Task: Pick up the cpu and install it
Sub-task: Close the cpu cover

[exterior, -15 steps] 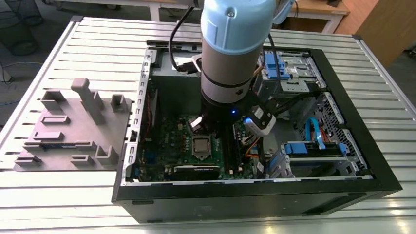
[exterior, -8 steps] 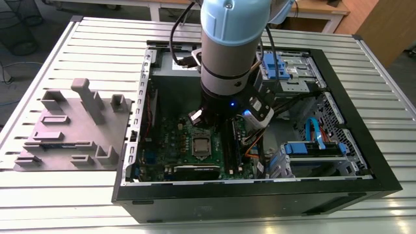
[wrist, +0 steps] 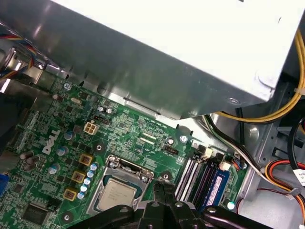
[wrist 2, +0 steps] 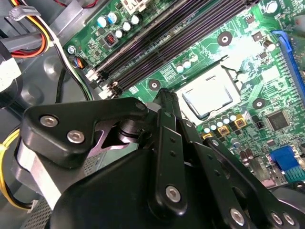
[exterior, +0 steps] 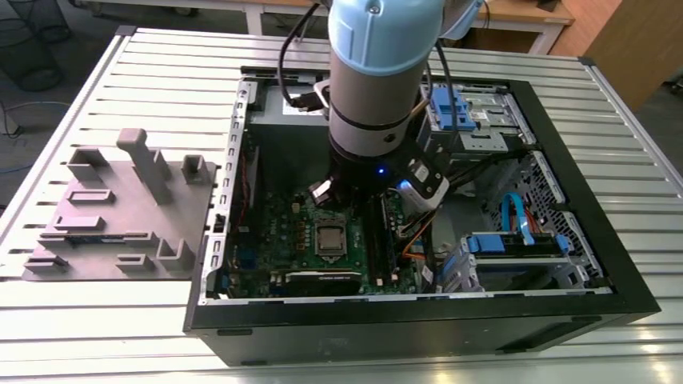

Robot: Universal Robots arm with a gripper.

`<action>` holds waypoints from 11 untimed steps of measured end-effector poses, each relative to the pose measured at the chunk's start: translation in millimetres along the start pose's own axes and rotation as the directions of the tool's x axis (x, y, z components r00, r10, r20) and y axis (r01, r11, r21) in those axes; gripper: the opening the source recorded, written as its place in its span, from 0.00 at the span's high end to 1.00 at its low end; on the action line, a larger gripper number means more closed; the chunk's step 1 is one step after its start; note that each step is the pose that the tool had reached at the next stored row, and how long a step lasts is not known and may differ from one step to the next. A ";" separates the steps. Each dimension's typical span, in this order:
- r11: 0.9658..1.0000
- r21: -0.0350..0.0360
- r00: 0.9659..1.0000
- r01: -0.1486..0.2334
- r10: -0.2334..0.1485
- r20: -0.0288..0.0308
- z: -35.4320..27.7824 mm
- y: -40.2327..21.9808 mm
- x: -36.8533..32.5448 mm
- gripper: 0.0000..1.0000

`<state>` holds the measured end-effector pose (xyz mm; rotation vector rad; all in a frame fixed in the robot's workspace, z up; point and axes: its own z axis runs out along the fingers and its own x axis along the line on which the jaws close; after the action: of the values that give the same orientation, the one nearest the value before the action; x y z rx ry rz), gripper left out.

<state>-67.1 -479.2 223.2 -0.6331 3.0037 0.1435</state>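
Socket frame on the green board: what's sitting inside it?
The cpu lies flat inside the socket frame, its silvery top showing. Whatever is under the chip is covered by it.

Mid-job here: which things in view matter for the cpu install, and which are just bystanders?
Job: cpu, lying in its socket; gripper close by.
Bystanders: grey moulded tray; memory slots; power supply box.

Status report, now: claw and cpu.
Claw low over motherboard, beside socket. Cpu lying in socket, apart from claw. Memory slots close alongside.
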 end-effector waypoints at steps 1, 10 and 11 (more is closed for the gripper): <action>1.000 0.000 1.000 0.000 0.000 0.002 -0.1 -0.2 1.0 0.89; 1.000 -0.016 1.000 0.001 0.000 0.023 -1.6 -6.7 12.5 0.89; 1.000 -0.017 1.000 0.001 0.000 0.025 -1.8 -7.3 14.1 0.89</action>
<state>-77.1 -491.6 223.2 -0.6290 2.9810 0.1759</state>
